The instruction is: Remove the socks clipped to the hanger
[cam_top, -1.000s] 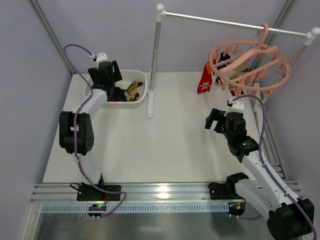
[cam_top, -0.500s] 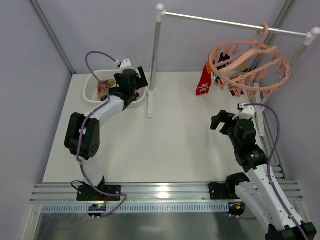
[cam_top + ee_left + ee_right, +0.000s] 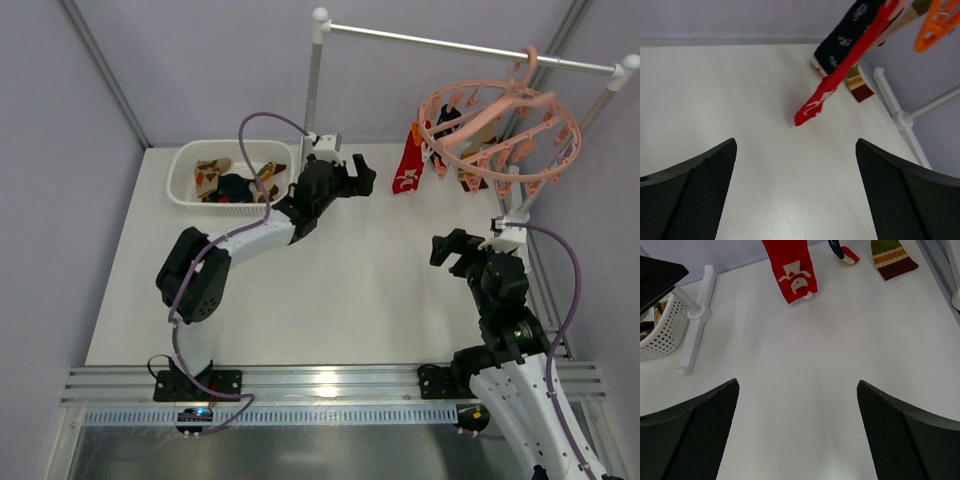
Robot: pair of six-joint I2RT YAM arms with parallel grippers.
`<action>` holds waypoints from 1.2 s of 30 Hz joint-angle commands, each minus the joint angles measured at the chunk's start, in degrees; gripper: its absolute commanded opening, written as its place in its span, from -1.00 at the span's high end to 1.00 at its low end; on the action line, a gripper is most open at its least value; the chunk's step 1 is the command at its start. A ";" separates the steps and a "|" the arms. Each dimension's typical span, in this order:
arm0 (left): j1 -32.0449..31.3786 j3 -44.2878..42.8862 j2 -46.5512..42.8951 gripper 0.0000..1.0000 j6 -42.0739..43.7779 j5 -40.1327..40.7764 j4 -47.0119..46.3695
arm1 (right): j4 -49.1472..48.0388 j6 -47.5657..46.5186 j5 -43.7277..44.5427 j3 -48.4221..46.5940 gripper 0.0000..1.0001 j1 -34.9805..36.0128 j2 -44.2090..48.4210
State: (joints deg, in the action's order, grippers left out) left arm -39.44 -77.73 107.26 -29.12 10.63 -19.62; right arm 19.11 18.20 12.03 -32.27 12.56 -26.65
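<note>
Some socks (image 3: 225,184) lay in the far-left basket (image 3: 181,172); the red sock (image 3: 408,168) and others hung clipped to the hanger (image 3: 527,62); left gripper (image 3: 358,180) and right gripper (image 3: 452,246) were spread, empty.

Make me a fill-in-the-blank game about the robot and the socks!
1. The sock hanging in front of the left gripper is coloured ____.
2. Loose socks lie inside the white ____ at the far left of the table.
3. The right gripper holds ____.
4. That hanging sock dangles from the pink ____.

Missing words: red; basket; nothing; hanger.
</note>
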 commanded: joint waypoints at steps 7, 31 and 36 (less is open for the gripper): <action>-2.57 -14.36 18.23 -0.99 3.20 -13.53 -21.68 | 3.65 2.10 -4.73 -6.48 -0.99 -0.34 6.52; -1.96 -51.81 48.74 -0.90 6.45 -13.79 -26.18 | -3.20 2.90 -11.33 -5.61 -0.99 -0.25 1.34; -1.96 -54.45 51.55 -0.25 5.05 -17.13 -27.40 | -4.79 2.63 -13.09 -4.82 -0.99 -0.25 -0.24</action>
State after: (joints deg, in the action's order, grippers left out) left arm -41.54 -128.92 157.80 -24.12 -3.53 -43.92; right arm 17.91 20.88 0.54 -37.76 12.51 -26.20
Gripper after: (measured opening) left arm 0.689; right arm 0.996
